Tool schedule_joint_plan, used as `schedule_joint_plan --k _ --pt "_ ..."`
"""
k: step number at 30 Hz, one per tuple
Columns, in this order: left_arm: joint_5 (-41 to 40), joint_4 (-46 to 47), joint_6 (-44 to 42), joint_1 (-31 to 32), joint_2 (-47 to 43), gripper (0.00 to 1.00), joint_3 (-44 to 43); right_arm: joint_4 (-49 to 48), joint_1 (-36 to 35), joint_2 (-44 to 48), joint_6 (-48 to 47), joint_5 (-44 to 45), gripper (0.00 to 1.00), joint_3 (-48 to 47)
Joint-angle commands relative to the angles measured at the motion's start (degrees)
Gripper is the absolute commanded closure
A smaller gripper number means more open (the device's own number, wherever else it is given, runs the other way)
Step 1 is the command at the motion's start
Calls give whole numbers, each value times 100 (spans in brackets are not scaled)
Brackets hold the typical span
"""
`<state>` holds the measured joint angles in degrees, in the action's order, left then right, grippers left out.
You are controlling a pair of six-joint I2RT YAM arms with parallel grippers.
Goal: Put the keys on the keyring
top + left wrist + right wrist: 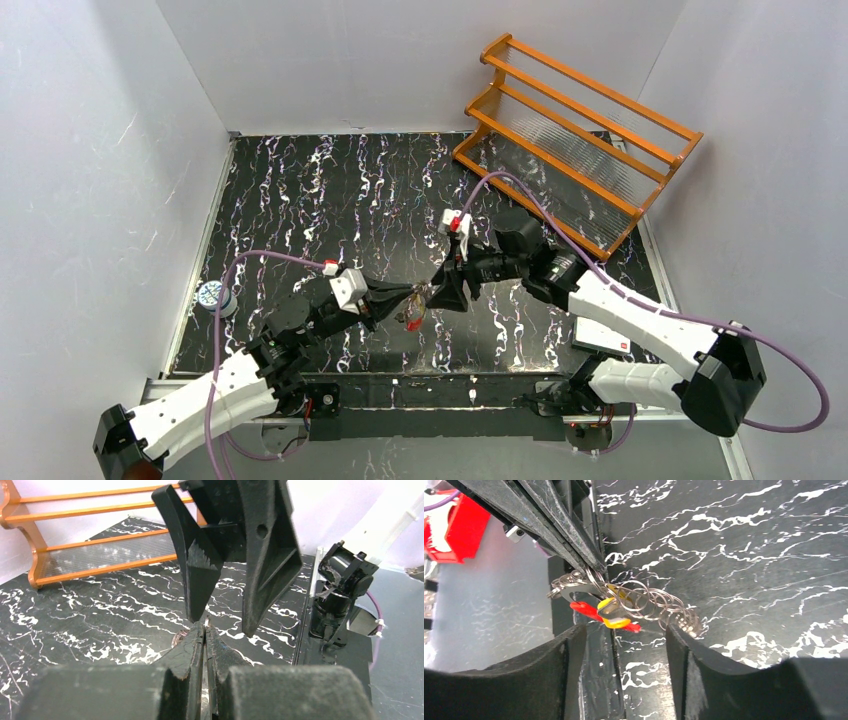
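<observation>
Left hand (pixel 205 631) clamped on keyring (pixel 651 604); right hand (pixel 626 642) apart, empty. Risk: thin wire may twist in the pinch, letting the keys (pixel 610 612) slide off.

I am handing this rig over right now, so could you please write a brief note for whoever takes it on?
Left gripper: jaws shut on the keyring, holding it above the table.
Right gripper: jaws open, tips close to the hanging bundle, gripping nothing.
A silvery piece and a yellow piece hang among the rings, likely the keys; whether they are threaded cannot be told.
Done: keyring lifted and presented. Left: confirm both keys are on, thread any that is not.
</observation>
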<state>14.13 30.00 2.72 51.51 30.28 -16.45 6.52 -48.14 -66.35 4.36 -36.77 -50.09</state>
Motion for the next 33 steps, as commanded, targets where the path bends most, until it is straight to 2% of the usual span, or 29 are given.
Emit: schedule_joint_plan --k 1,4,7,9,13,15,19,21,24,26,27,28,33 --pt "-466 150 -31 9 111 100 62 -447 -25 268 66 748 29 252" --pt "-724 216 -181 13 495 100 3 -497 -20 364 201 1106 24 382" --pt "-1056 382 -439 11 1135 99 -188 -606 -19 474 311 1449 15 649" --pt "-1318 441 -551 9 1632 94 -368 -826 1 548 425 1674 12 836" --pt "-1334 430 -671 7 2774 88 -828 -881 82 633 569 1909 8 1022" --pt "-1312 371 -638 -17 3205 79 -1063 -881 187 676 695 2018 5 1096" --pt "-1539 317 -331 -61 3773 39 -1489 -919 537 728 903 2036 1 1261" --pt "-1715 171 -50 -138 3975 27 -1703 -973 804 721 1018 1930 1 1355" --pt "-1638 -123 311 -428 4212 17 -1990 -1078 1272 688 1147 1800 1 1517" --pt "-1447 -214 542 -763 4323 13 -2049 -1161 1587 634 1161 1860 1 1632" --pt "-1279 -241 667 -987 4347 6 -2029 -1215 1764 557 1160 1980 1 1703" --pt "-1157 -244 788 -1205 4360 2 -1980 -1268 1943 504 1187 2114 1 1773" --pt "-1051 -333 1124 -2450 4110 2 -1509 -1391 2729 319 1205 3141 1 2027"
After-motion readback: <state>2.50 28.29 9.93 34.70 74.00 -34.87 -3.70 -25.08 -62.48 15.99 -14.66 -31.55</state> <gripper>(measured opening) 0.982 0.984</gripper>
